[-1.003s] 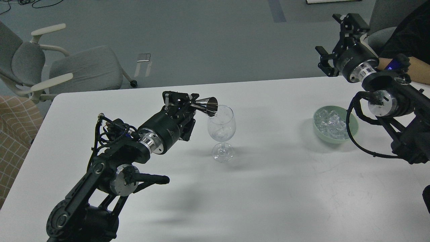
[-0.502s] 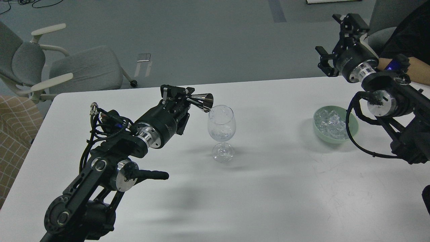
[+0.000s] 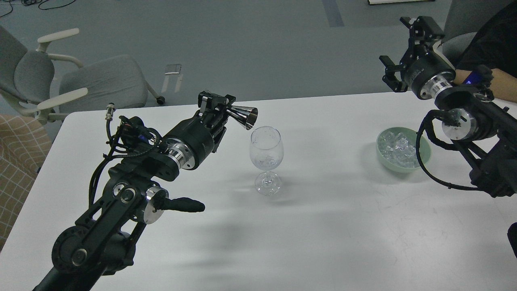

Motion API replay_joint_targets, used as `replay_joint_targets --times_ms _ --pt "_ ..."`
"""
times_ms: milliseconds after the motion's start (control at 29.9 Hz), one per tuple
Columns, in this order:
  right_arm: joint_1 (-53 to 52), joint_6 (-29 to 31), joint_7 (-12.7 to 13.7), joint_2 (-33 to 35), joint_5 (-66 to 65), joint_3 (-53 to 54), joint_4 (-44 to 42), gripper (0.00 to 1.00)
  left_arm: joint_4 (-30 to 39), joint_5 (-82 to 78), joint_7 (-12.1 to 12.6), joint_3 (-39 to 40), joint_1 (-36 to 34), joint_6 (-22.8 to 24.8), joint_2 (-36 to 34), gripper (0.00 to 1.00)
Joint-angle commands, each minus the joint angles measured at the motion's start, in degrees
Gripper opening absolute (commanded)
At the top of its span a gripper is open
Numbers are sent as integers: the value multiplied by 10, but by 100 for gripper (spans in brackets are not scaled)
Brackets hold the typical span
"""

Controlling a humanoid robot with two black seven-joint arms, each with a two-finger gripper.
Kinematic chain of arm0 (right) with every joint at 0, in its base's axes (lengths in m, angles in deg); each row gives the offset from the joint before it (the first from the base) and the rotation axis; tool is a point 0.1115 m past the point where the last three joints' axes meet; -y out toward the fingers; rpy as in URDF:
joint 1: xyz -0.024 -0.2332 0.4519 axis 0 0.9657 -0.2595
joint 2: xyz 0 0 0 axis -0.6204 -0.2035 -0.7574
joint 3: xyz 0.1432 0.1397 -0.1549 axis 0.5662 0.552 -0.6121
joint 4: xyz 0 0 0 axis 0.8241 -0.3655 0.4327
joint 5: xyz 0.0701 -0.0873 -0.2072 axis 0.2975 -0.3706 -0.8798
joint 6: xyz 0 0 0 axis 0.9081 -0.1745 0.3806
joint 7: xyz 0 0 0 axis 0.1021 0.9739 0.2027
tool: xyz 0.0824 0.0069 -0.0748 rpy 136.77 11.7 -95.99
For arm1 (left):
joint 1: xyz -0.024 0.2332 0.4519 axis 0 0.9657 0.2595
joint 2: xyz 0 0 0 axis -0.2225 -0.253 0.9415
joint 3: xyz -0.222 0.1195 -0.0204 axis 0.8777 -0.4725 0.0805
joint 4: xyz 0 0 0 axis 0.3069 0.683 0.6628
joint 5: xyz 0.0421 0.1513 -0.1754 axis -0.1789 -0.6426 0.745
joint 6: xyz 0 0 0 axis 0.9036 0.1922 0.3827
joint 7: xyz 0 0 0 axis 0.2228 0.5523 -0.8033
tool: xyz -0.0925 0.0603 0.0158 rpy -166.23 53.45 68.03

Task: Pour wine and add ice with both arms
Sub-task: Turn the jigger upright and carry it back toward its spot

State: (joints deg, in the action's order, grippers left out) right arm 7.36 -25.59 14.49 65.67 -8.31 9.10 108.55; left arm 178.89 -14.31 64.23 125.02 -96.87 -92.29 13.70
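A clear wine glass (image 3: 265,152) stands upright at the middle of the white table (image 3: 323,226). My left gripper (image 3: 220,106) is shut on a shiny metal measuring cup (image 3: 243,114), held on its side just above and left of the glass rim, mouth toward the glass. A pale green bowl (image 3: 422,158) at the right holds several clear ice cubes (image 3: 398,147). My right gripper (image 3: 402,48) is open and empty, raised above the table's far right edge, beyond the bowl.
A person's arm in black (image 3: 499,81) rests at the far right, behind my right arm. A grey office chair stands on the floor beyond the table's far left corner. A checked cloth (image 3: 16,157) lies at the left edge.
My left gripper has lifted the metal cup up and away from the glass rim and levelled it. The right arm has not moved.
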Motion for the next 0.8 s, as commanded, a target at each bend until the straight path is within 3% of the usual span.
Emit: replay_joint_targets --times_ms 0,468,569,769 --pt "3 0 0 0 0 0 0 100 1 -6 0 -3 -13 4 -8 3" --pt "5 0 0 0 0 0 1 100 1 -5 0 -4 -35 56 -41 5" --pt "5 0 0 0 0 0 1 100 0 35 0 17 -29 46 -33 5" --pt "5 0 0 1 0 0 1 100 -2 270 0 114 -4 -5 -27 5"
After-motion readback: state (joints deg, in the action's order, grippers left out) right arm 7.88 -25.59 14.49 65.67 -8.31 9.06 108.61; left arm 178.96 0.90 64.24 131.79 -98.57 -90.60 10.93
